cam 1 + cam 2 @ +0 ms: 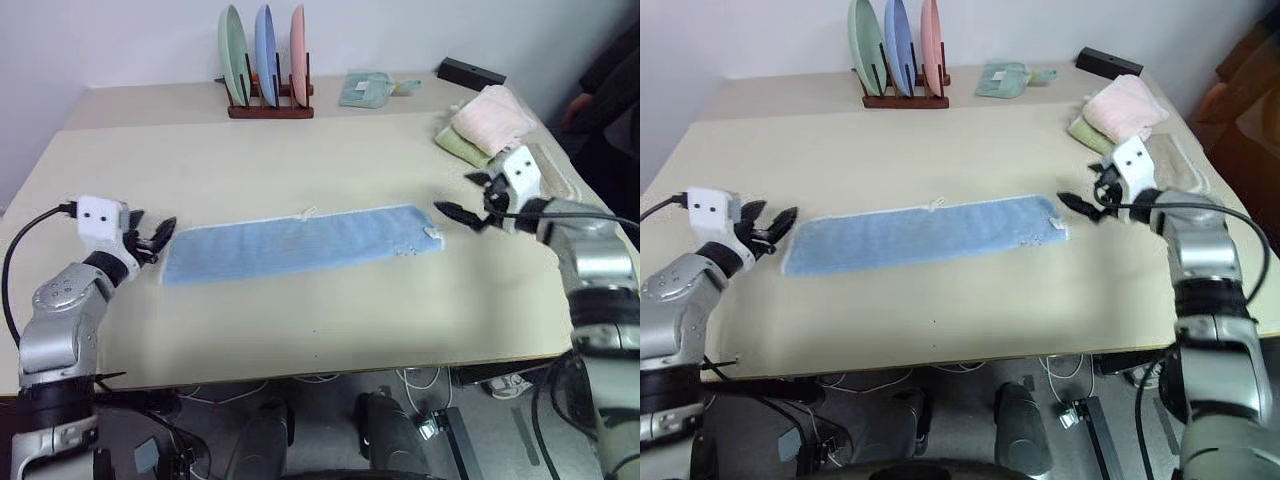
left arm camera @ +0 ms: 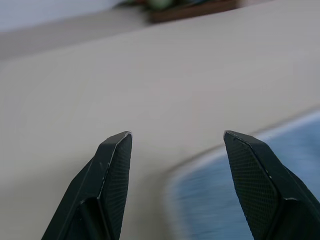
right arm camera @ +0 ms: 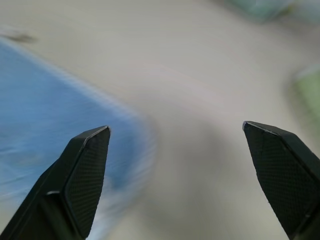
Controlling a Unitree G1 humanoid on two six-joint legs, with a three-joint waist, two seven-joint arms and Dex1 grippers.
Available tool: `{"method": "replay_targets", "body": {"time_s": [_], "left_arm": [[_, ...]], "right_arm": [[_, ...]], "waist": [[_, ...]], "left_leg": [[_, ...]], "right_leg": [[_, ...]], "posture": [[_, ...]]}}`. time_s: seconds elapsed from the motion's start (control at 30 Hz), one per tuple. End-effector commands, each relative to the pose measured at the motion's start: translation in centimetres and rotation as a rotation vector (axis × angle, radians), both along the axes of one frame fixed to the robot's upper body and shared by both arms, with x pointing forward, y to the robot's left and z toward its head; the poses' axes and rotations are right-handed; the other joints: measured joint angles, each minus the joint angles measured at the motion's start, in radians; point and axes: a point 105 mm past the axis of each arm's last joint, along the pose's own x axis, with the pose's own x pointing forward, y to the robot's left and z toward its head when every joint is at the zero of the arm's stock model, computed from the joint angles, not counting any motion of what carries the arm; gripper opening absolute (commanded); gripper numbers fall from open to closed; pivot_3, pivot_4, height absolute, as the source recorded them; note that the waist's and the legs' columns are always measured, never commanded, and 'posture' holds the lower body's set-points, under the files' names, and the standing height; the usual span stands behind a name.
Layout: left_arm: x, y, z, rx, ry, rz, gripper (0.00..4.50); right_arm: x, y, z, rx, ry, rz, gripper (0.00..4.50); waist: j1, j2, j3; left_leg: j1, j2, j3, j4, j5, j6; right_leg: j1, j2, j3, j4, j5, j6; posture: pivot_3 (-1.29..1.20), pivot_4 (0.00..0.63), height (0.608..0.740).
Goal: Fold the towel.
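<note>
The towel (image 1: 300, 242) lies flat on the table as a long light blue strip, with a small loop on its far edge and a white tag at its right end. My left gripper (image 1: 158, 236) hovers open just off the strip's left end, nothing between its fingers. In the left wrist view the towel (image 2: 250, 190) shows beyond the spread fingertips (image 2: 117, 145). My right gripper (image 1: 462, 197) is open just past the right end, also empty. The right wrist view has the towel (image 3: 50, 110) off to one side of its wide-apart fingers (image 3: 90, 150).
A wooden rack with green, blue and pink plates (image 1: 265, 60) stands at the back. A small teal tool with a handle and a black box (image 1: 470, 72) lie behind. Pink (image 1: 492, 118), green (image 1: 462, 145) and beige (image 1: 555, 170) folded towels sit beside my right arm. A person (image 1: 610, 90) is at the far right.
</note>
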Motion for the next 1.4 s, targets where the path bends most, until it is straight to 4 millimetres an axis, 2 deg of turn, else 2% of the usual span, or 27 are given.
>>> {"method": "replay_targets", "body": {"time_s": [0.03,0.1,0.17,0.27,0.33,0.43,0.57,0.7,0.83,0.87,0.9,0.93,0.97,1.13,1.2,1.4], "left_arm": [[-2.1,-7.5,0.5,0.066,-0.036,-0.305,2.96],[-3.6,-10.8,-0.3,0.096,-0.024,-0.445,2.96],[-4.4,-12.8,-1.0,0.114,-0.013,-0.529,2.96],[-5.0,-14.8,-1.8,0.097,0.000,-0.597,2.96],[-5.1,-15.6,-2.0,0.086,0.003,-0.620,2.96],[-4.9,-16.0,-2.0,0.090,-0.004,-0.619,2.96],[-4.6,-16.1,-1.6,0.074,-0.012,-0.611,2.96],[-4.8,-16.1,-1.5,0.080,-0.019,-0.603,2.96],[-4.8,-16.0,-1.3,0.069,-0.022,-0.585,2.96],[-4.9,-16.0,-1.3,0.069,-0.023,-0.583,2.96],[-4.9,-16.0,-1.3,0.070,-0.024,-0.581,2.96],[-4.9,-16.0,-1.3,0.071,-0.024,-0.578,2.96],[-4.9,-16.0,-1.3,0.071,-0.024,-0.576,2.96],[-5.0,-15.9,-1.4,0.071,-0.023,-0.568,2.96],[-5.0,-15.9,-1.5,0.071,-0.021,-0.568,2.96],[-4.8,-16.0,-1.6,0.079,-0.019,-0.571,2.96]], "right_arm": [[-3.0,1.1,0.8,0.251,0.118,-0.021,4.44],[-4.5,1.7,0.1,0.342,0.193,-0.047,4.44],[-5.6,2.3,-0.7,0.381,0.245,-0.061,4.44],[-6.7,3.2,-2.3,0.408,0.327,-0.099,4.44],[-6.7,3.6,-3.5,0.438,0.373,-0.150,4.44],[-6.1,3.9,-4.4,0.494,0.413,-0.233,4.44],[-4.2,3.8,-5.2,0.623,0.458,-0.365,4.44],[-2.0,3.9,-5.1,0.769,0.484,-0.477,4.44],[-0.7,3.9,-5.3,0.847,0.514,-0.557,4.44],[-0.4,3.9,-5.4,0.856,0.522,-0.575,3.93],[-0.3,3.9,-5.5,0.860,0.528,-0.586,3.68],[-0.2,3.9,-5.6,0.861,0.531,-0.595,3.24],[-0.2,3.9,-5.7,0.862,0.533,-0.603,2.62],[-0.1,3.6,-5.3,0.869,0.510,-0.623,0.11],[-0.1,2.9,-4.7,0.866,0.473,-0.635,0.04],[-1.2,-2.3,-1.3,0.701,0.274,-0.662,0.04]], "waist": [[0.003,0.000,0.000],[0.003,0.000,0.000],[0.000,0.001,-0.001],[-0.002,0.001,-0.001],[-0.001,0.001,-0.001],[0.001,0.001,-0.001],[-0.001,0.001,-0.002],[-0.004,0.002,-0.002],[-0.003,0.002,-0.003],[-0.003,0.002,-0.003],[-0.002,0.002,-0.003],[-0.002,0.002,-0.003],[-0.003,0.002,-0.003],[-0.005,0.002,-0.004],[-0.004,0.002,-0.004],[0.004,0.004,-0.004]], "left_leg": [[0.000,0.000,0.000,0.000,0.000,0.000],[0.000,0.000,0.000,0.001,0.000,0.000],[0.000,0.000,0.000,0.001,0.000,0.000],[0.001,0.001,0.001,0.000,0.000,0.001],[0.001,0.001,0.001,0.000,0.000,0.001],[0.001,0.001,0.000,0.001,0.000,0.001],[0.001,0.001,0.000,0.002,0.000,0.001],[0.001,0.001,0.000,0.001,0.000,0.001],[0.001,0.001,0.000,0.001,0.000,0.001],[0.001,0.001,0.000,0.001,0.000,0.001],[0.001,0.001,0.000,0.001,0.000,0.001],[0.001,0.001,0.000,0.001,0.000,0.001],[0.001,0.001,0.000,0.001,0.000,0.001],[0.001,0.001,0.000,0.001,0.000,0.001],[0.001,0.001,0.000,0.001,0.000,0.001],[0.000,0.000,0.000,0.001,0.000,0.001]], "right_leg": [[0.000,0.000,0.000,0.000,0.000,0.000],[0.001,0.000,0.000,0.000,0.000,0.000],[0.001,0.000,0.000,0.000,0.000,0.000],[0.001,0.001,0.000,0.000,0.000,0.000],[0.001,0.002,0.000,0.000,0.000,0.000],[0.001,0.002,0.000,0.000,0.000,0.000],[0.001,0.002,0.000,0.000,0.000,0.000],[0.002,0.002,0.000,0.000,0.000,0.000],[0.002,0.002,0.000,0.000,0.000,0.000],[0.002,0.002,0.000,0.000,0.000,0.000],[0.002,0.002,0.000,0.000,0.000,0.000],[0.002,0.002,0.000,0.000,0.000,0.000],[0.002,0.002,0.000,0.000,0.000,0.000],[0.002,0.002,0.000,0.000,0.000,0.000],[0.002,0.002,0.000,0.000,0.000,0.000],[0.002,0.001,0.000,-0.001,0.000,0.000]], "posture": [[0.00,0.150,0.740],[0.00,0.150,0.740],[0.00,0.150,0.740],[0.00,0.150,0.740],[0.00,0.150,0.740],[0.00,0.150,0.740],[0.00,0.150,0.740],[0.00,0.150,0.740],[0.00,0.150,0.740],[0.00,0.150,0.740],[0.00,0.150,0.740],[0.00,0.150,0.740],[0.00,0.150,0.740],[0.00,0.150,0.740],[0.00,0.150,0.740],[0.00,0.150,0.740]]}}
